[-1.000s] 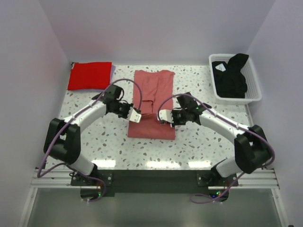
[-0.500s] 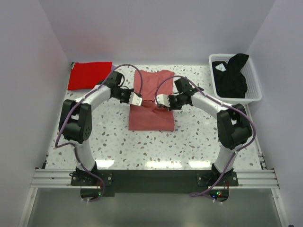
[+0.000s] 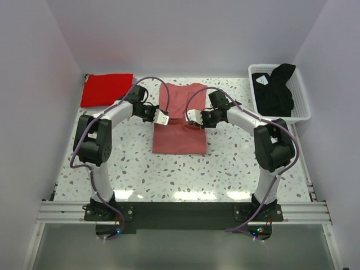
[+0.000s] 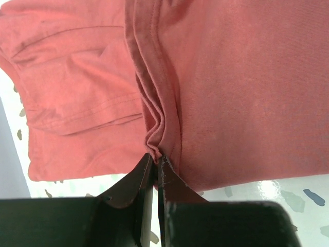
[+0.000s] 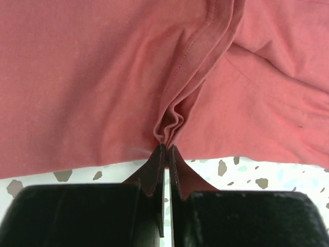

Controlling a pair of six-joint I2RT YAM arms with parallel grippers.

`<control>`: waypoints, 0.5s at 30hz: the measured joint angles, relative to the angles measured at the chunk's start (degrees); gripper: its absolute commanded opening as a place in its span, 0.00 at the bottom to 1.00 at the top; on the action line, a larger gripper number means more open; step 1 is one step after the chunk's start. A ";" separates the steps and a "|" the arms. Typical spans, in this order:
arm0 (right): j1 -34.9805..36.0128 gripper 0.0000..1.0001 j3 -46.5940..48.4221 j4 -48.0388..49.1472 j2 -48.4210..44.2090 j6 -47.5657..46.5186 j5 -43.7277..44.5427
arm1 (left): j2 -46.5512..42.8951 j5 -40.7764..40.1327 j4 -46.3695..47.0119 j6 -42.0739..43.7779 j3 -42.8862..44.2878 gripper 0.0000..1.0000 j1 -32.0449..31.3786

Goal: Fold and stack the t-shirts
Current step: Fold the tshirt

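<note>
Pink shirt (image 3: 180, 140) partly doubled over; left gripper (image 4: 156, 160) clamped on bunched hem, right gripper (image 5: 165, 150) clamped on hem opposite.

The salmon-pink t-shirt (image 3: 180, 140) is showing soft matt cloth, the speckled surface (image 3: 236, 163) is gleaming smooth, the basket (image 3: 279, 118) looking plastic
</note>
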 measured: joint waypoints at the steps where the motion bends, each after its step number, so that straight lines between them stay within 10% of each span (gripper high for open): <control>1: 0.00 0.00 0.31 0.02 0.66 0.00 0.04 | 0.39 -0.15 0.17 0.00 0.00 0.01 0.00; 7: -0.17 0.52 2.64 0.11 3.56 1.57 2.03 | 1.79 -2.03 1.84 -1.64 0.00 0.50 0.04; 11: -0.15 0.63 3.13 0.00 2.78 4.26 3.72 | 1.66 -2.67 3.54 -9.05 0.31 0.64 1.16; 15: -0.15 0.54 3.76 -2.62 -0.85 11.04 4.74 | -0.98 -2.36 3.61 -21.14 0.48 0.62 3.98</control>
